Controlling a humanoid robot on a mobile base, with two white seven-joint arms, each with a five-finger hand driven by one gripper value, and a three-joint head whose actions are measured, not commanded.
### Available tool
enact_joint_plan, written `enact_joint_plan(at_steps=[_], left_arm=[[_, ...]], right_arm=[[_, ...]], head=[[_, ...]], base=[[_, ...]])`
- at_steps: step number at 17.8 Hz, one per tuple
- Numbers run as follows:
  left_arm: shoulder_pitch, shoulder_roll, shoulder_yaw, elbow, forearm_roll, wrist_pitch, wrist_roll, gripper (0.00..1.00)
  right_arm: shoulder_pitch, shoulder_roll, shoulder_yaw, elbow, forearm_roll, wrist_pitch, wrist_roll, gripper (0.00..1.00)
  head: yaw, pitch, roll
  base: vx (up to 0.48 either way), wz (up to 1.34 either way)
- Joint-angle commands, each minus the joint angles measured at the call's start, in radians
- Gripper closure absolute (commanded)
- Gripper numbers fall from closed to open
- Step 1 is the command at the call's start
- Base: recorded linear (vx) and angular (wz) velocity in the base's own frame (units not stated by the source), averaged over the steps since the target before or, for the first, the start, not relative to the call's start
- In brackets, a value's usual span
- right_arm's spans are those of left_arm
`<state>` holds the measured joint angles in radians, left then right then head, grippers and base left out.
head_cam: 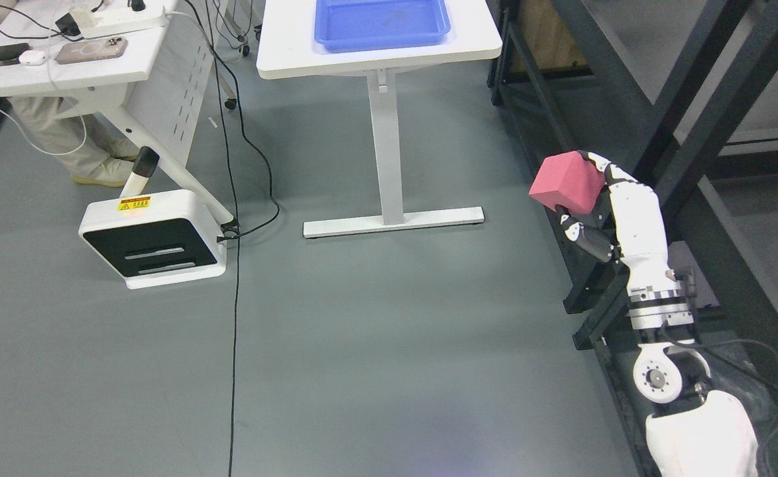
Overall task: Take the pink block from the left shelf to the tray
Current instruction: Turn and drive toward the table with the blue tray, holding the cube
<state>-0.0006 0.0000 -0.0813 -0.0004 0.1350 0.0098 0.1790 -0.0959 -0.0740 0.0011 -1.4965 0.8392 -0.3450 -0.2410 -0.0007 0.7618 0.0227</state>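
At right, beside the dark shelf (661, 99): fingers (584, 232) of right hand (617, 212) pinching pink block (566, 182) — held over the floor. Blue tray (381, 23) sits on desk (376, 56), well apart — carry level, grip firm, release low inside rim.

The right hand (601, 205) grips the pink block (566, 182) beside the dark shelf frame (694, 99).

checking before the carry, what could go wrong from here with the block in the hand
The right hand grips the pink block only at one side, most of it overhanging the floor, so it may slip. The blue tray sits far off across open floor. A black cable crosses that floor and could snag the base.
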Motion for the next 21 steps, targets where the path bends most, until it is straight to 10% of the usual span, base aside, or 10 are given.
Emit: enact_joint_plan(at_steps=[1, 21], left_arm=[[-0.029, 0.017, 0.000, -0.017, 0.000, -0.001, 0.000, 0.00], [-0.029, 0.017, 0.000, -0.017, 0.000, -0.001, 0.000, 0.00]], right_arm=[[-0.001, 0.003, 0.000, -0.004, 0.000, 0.000, 0.000, 0.97], [-0.099, -0.015, 0.085, 0.005, 0.020, -0.025, 0.086, 0.96]], head=[[0.0000, 0.000, 0.000], [0.0000, 0.000, 0.000]], base=[[-0.023, 0.23], [0.162, 0.12]])
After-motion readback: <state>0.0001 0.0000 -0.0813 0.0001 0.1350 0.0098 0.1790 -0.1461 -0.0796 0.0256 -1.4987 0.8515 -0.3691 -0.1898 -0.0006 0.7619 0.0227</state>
